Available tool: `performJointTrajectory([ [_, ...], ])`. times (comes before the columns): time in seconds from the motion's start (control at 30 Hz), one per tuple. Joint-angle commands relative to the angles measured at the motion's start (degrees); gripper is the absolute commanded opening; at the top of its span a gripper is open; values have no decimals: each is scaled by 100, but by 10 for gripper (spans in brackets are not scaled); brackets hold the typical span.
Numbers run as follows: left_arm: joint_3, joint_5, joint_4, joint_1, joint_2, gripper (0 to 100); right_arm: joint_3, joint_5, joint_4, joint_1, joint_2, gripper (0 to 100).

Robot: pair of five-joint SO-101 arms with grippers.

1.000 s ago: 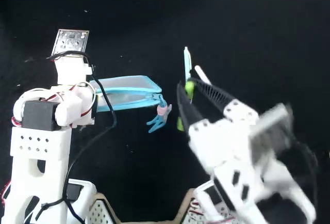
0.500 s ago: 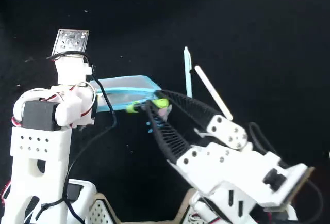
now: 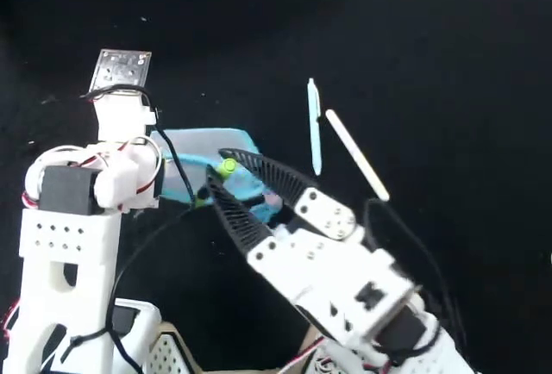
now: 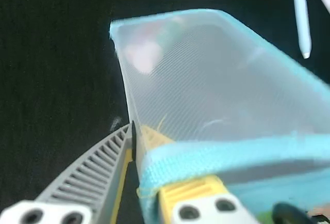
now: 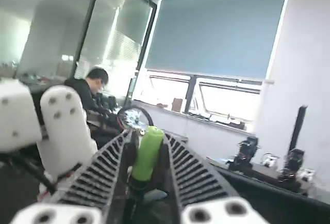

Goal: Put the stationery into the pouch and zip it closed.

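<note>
Your right jaws hold the marker at the pouch while your left jaws pinch the pouch's edge.

In the high view, the pouch [image 3: 203, 146] is held up off the worktop [image 3: 448, 64] just beside the left arm [image 3: 95, 189]. Your right jaws are clamped on the green marker [image 3: 226, 167] over the pouch's near edge, and you cannot tell whether the marker is inside. The blue pen [image 3: 314, 128] and white pen [image 3: 355, 154] lie close together, apart from the pouch. In the left wrist view, your left jaws grip the pouch's blue zip edge, and both pens lie beyond the pouch. In the right wrist view, the marker sits tight between your right jaws, with the left arm just beside them.
</note>
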Motion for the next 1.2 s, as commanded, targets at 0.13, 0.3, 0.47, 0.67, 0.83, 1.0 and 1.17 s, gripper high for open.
performJointTrajectory([
  [0.13, -92, -18, 0, 13, 44, 30, 391, 712, -132, 369, -4, 11],
  [0.3, -92, -18, 0, 13, 44, 30, 92, 677, -132, 642, -22, 11],
  [0.47, -92, -18, 0, 13, 44, 30, -40, 677, -132, 721, 13, 11],
  [0.67, -92, -18, 0, 13, 44, 30, 374, 651, -62, 703, -13, 11],
  [0.83, -92, -26, 0, 13, 44, 30, 154, 404, 1187, 633, 22, 24],
  [1.0, -92, -26, 0, 13, 44, 30, -963, -237, 3024, 475, 84, 155],
  [1.17, -92, -26, 0, 13, 44, 31, -2281, -264, 4185, 440, 804, 140],
])
